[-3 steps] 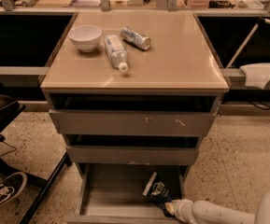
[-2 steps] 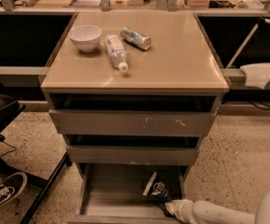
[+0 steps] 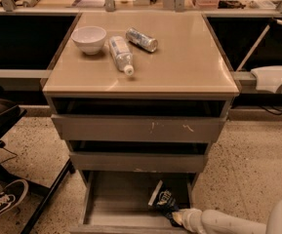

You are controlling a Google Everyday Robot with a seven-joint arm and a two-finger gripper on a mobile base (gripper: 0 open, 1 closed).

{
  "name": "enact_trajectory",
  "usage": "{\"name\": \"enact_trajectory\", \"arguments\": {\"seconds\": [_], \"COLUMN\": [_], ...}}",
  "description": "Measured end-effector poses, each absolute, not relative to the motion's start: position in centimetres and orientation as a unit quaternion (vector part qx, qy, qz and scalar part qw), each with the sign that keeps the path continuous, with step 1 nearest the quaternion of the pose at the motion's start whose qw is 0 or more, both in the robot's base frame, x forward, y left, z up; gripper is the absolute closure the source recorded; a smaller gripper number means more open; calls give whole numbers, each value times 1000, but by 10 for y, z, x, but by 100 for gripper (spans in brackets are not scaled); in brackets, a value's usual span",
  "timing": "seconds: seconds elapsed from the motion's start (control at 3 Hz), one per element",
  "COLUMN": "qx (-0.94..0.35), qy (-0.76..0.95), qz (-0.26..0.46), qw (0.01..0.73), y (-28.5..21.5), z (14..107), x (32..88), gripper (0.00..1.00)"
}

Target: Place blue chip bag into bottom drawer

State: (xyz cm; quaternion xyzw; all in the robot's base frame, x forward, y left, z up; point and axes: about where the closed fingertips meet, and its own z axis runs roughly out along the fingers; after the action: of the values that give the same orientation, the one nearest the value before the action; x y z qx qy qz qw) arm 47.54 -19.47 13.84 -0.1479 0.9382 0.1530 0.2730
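Observation:
The blue chip bag (image 3: 163, 199), dark blue foil with a white end strip, lies tilted at the right side of the open bottom drawer (image 3: 116, 204). My gripper (image 3: 176, 217) reaches in from the lower right on a white arm, right at the bag's lower end. The bag's lower end is hidden by the gripper, and I cannot tell if the bag rests on the drawer floor.
On the cabinet top sit a white bowl (image 3: 89, 38), a clear plastic bottle (image 3: 120, 54) lying down and a silver can (image 3: 141, 39). The two upper drawers (image 3: 139, 128) stand slightly open. A chair leg (image 3: 48, 196) and a shoe (image 3: 5, 200) are at the lower left.

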Motion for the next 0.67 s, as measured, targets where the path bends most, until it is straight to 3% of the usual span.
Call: {"name": "enact_trajectory", "arguments": {"seconds": [0.33,0.67], "qx": [-148,-148], "qy": [938,938], "qz": [153,153], "qw": [273,273], "y": [-195,-195], "z": [138,138], "x": [475,475], "gripper": [12,0]}}
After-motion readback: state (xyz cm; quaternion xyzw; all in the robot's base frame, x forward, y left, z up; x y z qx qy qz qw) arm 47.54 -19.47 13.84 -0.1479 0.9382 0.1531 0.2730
